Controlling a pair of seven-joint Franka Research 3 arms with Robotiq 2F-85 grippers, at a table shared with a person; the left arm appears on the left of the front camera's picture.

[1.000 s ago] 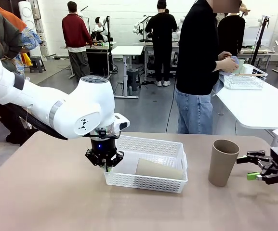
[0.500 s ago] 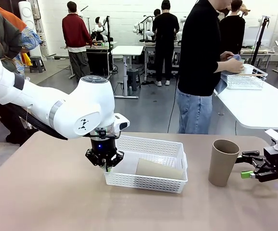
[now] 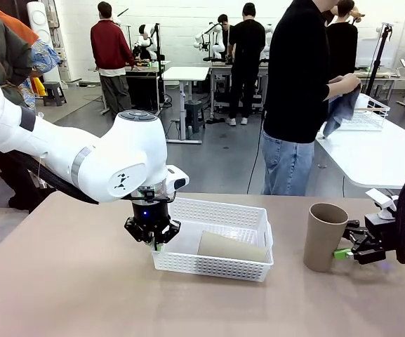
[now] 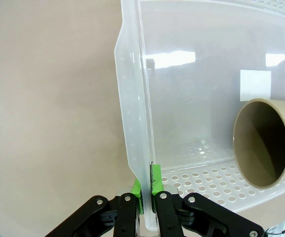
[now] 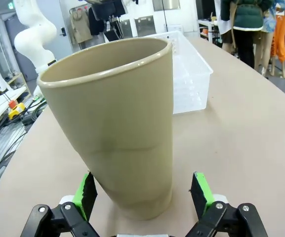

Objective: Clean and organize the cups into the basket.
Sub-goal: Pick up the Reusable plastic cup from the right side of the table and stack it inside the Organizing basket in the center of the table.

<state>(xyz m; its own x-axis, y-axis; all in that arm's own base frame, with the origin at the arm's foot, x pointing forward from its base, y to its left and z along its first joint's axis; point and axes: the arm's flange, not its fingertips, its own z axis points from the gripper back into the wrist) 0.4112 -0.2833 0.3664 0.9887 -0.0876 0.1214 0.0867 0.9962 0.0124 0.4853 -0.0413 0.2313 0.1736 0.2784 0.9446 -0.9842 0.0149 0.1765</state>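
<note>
Though vague frontally, left pads (image 4: pixel 155 178) astride basket (image 4: pixel 131 98).

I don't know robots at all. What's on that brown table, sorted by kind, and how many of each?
White basket: 1
Brown cups: 2, the standing cup and the lying cup in the basket
Total: 3

Taupe cup (image 4: pixel 261 143) in the basket (image 4: pixel 132 123) — its body cut off at the right edge.
</note>
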